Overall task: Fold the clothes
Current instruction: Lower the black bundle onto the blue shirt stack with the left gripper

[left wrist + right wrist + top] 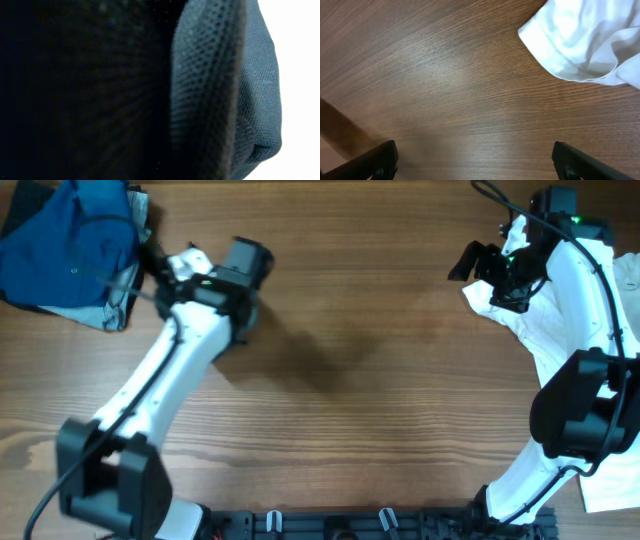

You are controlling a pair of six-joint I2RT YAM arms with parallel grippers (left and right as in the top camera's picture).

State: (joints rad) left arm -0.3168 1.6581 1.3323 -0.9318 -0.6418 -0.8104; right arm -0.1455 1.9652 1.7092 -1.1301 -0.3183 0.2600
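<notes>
Blue garment pile (65,250): crumpled at the far-left corner of the table (380,380), with a grey garment (115,308) showing under its near-right edge.
Left arm (170,375): runs from the table's near-left edge up toward the far-left corner.
Left gripper (150,268): at the right edge of the blue garment pile, touching or overlapping it in the overhead view. Its fingers are not visible in any view, so whether it is open or closed on the fabric cannot be told.
Dark mesh fabric (210,75): fills almost the whole left wrist view, very close to the lens, blue-grey where lit.
Table centre: bare wood grain.
Right gripper (468,262) (475,162): above the table's far-right part, just left of the white garment; the fingertips (377,160) stand wide apart and hold nothing.
White garment (555,345) (575,40): rumpled along the table's right side, partly under the right arm; one hemmed corner lies on the wood ahead of the right gripper.
Right arm (590,310): rises from the table's near-right edge to the far-right corner.
White sheet (612,480): at the table's near-right corner, kind unclear.
</notes>
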